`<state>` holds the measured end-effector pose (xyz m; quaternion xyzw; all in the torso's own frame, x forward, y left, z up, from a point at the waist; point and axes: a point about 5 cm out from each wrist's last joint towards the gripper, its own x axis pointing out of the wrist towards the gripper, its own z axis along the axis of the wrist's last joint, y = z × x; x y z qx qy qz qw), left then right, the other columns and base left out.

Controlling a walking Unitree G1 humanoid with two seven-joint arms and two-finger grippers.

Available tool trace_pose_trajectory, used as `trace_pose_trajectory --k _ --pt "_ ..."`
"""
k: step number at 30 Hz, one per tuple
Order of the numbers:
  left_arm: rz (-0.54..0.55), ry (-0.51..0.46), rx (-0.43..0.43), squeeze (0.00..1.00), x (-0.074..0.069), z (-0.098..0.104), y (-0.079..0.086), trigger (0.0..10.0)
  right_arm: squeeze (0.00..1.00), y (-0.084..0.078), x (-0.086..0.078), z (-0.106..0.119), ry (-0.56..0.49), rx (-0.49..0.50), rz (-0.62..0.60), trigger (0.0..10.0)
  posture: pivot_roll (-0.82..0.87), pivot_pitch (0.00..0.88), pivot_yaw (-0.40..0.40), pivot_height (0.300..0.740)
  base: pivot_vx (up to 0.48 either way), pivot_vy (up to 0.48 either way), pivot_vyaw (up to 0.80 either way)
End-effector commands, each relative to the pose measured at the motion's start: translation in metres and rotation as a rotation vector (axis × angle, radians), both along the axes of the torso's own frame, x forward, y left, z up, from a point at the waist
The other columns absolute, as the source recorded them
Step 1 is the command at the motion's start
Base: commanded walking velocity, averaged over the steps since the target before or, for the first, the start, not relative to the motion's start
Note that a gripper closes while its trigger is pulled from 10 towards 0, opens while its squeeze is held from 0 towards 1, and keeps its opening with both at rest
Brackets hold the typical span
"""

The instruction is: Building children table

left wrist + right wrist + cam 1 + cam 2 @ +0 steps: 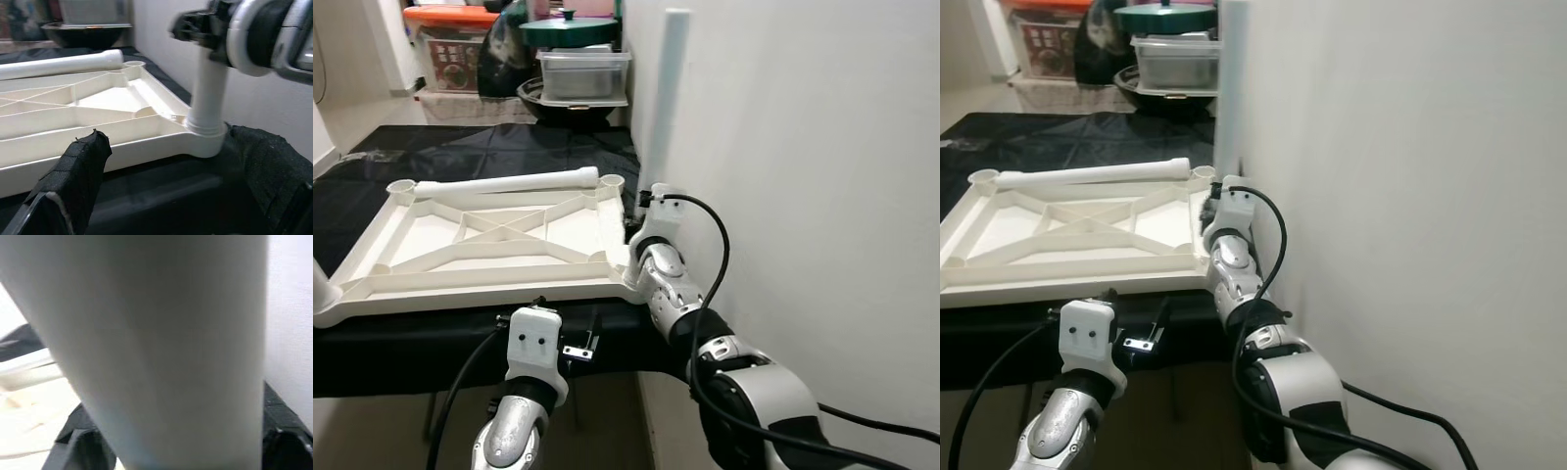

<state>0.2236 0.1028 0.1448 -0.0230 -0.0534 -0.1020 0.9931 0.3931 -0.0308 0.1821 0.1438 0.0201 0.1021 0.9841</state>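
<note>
The white table top (499, 235) lies upside down on a black cloth. One white leg (509, 183) lies loose along its far edge. Another white leg (666, 98) stands upright in the near right corner socket (205, 139), close to the wall. My right gripper (644, 211) is shut on this upright leg partway up, and the leg (161, 347) fills its wrist view. My left gripper (171, 191) hangs open in front of the table top's near edge, its padded fingers (73, 181) wide apart and empty.
A white wall (803, 147) runs along the right, tight against the upright leg. Behind the table stand a dark bowl (573, 103), a clear plastic container (582, 70) and an orange-lidded box (450, 44). A white round piece (323, 284) rises at the near left corner.
</note>
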Motion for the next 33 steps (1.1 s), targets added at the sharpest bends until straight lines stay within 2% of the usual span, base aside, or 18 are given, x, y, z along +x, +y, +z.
trace_pose_trajectory --k 1,4,7,9,10,11,16,17,19,20,23,25,26,27,29,30,32,33 --pt "0.001 0.02 0.013 0.0 0.0 -0.004 0.001 10.0 0.0 0.02 -0.004 0.008 -0.038 0.045 0.146 10.0 -0.01 0.0 -0.053 0.74 0.0 0.0 0.0" --pt "0.0 0.023 0.013 0.0 0.0 -0.005 0.001 10.0 0.0 0.027 -0.008 0.012 -0.076 0.071 0.406 10.0 0.01 0.0 -0.048 0.74 0.0 0.0 0.0" --pt "0.001 0.021 0.012 0.0 0.0 -0.004 0.001 10.0 0.0 0.027 -0.014 0.009 -0.096 -0.01 0.684 10.0 0.01 0.0 -0.048 0.74 0.0 0.0 0.0" --pt "0.001 0.02 0.012 0.0 0.0 -0.004 0.001 10.0 0.0 0.025 -0.016 0.008 -0.098 -0.054 0.789 10.0 0.01 0.0 -0.056 0.74 0.0 0.0 0.0" --pt "0.001 0.02 0.012 0.0 0.0 -0.004 0.001 10.0 0.0 0.025 -0.016 0.008 -0.098 -0.054 0.789 10.0 0.01 0.0 -0.056 0.74 0.0 0.0 0.0" --pt "0.001 0.02 0.011 0.0 0.0 -0.004 0.001 10.0 0.0 0.023 -0.018 0.009 -0.11 -0.09 0.872 10.0 0.01 0.0 -0.056 0.74 0.0 0.0 0.0" --pt "0.0 0.019 0.01 0.0 0.0 -0.004 0.001 10.0 0.0 0.019 -0.02 0.01 -0.118 -0.152 0.991 10.0 0.01 0.0 -0.056 0.74 0.0 0.0 0.0" --pt "-0.001 0.02 0.009 0.0 0.0 -0.004 0.001 10.0 0.0 0.023 -0.025 0.014 -0.124 -0.176 1.127 10.0 0.01 0.0 -0.061 0.74 0.0 0.0 0.0" --pt "0.0 0.02 0.009 0.0 0.0 -0.004 0.001 10.0 0.0 0.024 -0.027 0.016 -0.124 -0.17 1.171 10.0 0.01 0.0 -0.061 0.74 0.0 0.0 0.0" --pt "0.0 0.02 0.01 0.0 0.0 -0.004 0.001 10.0 0.0 0.028 -0.028 0.017 -0.127 -0.166 1.195 0.0 0.01 0.0 -0.061 0.74 0.0 0.0 0.0" --pt "0.006 0.02 0.003 0.0 0.0 -0.003 0.001 10.0 0.0 0.036 -0.031 0.018 -0.148 -0.158 1.193 0.0 0.02 0.0 -0.066 0.74 0.0 0.0 0.0" --pt "0.005 0.019 0.005 0.0 0.0 -0.003 0.001 10.0 0.0 0.04 -0.03 0.017 -0.137 -0.154 1.145 0.0 0.02 0.0 -0.066 0.74 0.0 0.0 0.0" --pt "0.005 0.021 0.004 0.0 0.0 -0.003 0.001 10.0 0.0 0.043 -0.028 0.014 -0.128 -0.165 1.057 0.0 0.01 0.0 -0.064 0.74 0.0 0.0 0.0" --pt "0.005 0.021 0.004 0.0 0.0 -0.003 0.001 10.0 0.0 0.043 -0.028 0.014 -0.128 -0.165 1.057 0.0 0.01 0.0 -0.064 0.74 0.0 0.0 0.0" --pt "0.01 0.032 -0.007 0.0 -0.001 -0.005 0.001 10.0 0.0 0.042 -0.018 0.009 -0.06 -0.145 0.809 0.0 0.01 0.0 -0.063 0.74 0.0 0.0 0.0" --pt "0.01 0.032 -0.007 0.0 -0.001 -0.005 0.001 10.0 0.0 0.042 -0.018 0.009 -0.06 -0.145 0.809 0.0 0.01 0.0 -0.063 0.74 0.0 0.0 0.0" --pt "0.009 0.033 0.003 0.0 -0.001 -0.006 0.001 10.0 0.0 0.035 -0.012 0.005 -0.019 -0.149 0.643 0.0 0.01 0.0 -0.063 0.74 0.0 0.0 0.0" --pt "0.009 0.033 0.003 0.0 -0.001 -0.006 0.001 10.0 0.0 0.035 -0.012 0.005 -0.019 -0.149 0.643 0.0 0.01 0.0 -0.063 0.74 0.0 0.0 0.0"
